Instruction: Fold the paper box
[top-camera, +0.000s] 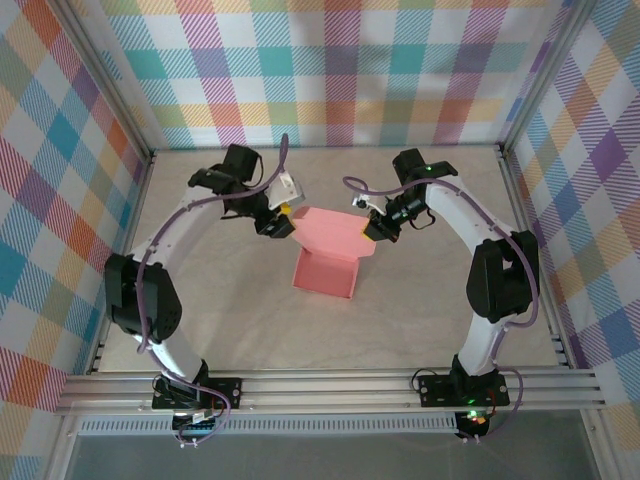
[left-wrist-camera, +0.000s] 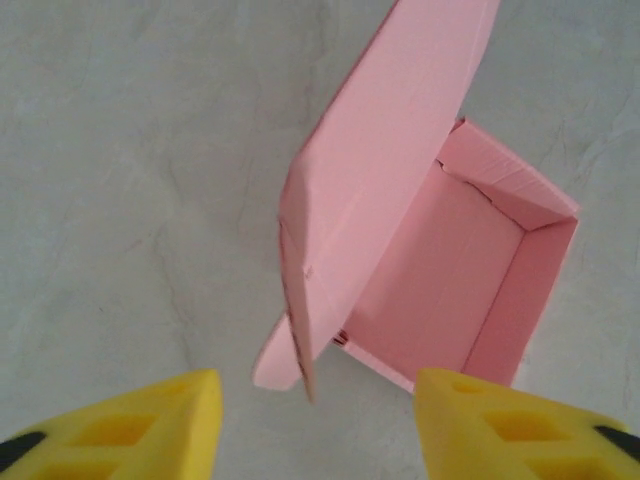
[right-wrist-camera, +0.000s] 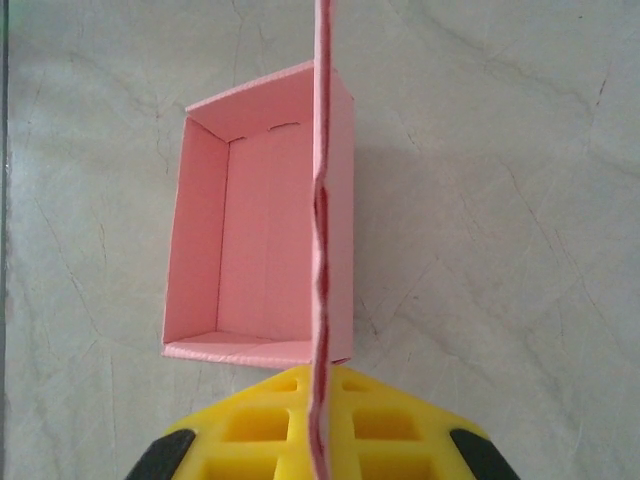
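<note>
Left jaws apart, right jaws pinched.

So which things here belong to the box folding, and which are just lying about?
Job: paper box; its raised lid flap; right hand, shut on that flap; left hand, open beside it.
Not the job: table; plaid walls; metal frame.

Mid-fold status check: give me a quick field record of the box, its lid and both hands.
box: paper box, salmon-pink, tray walls up, open side up, resting on the table
lid: lid flap raised above the tray, not closed
right: right hand shut on the lid flap's edge
left: left hand open, fingers spread either side of the flap's lower corner, not gripping
remaining: lid not yet folded down or tucked
</note>
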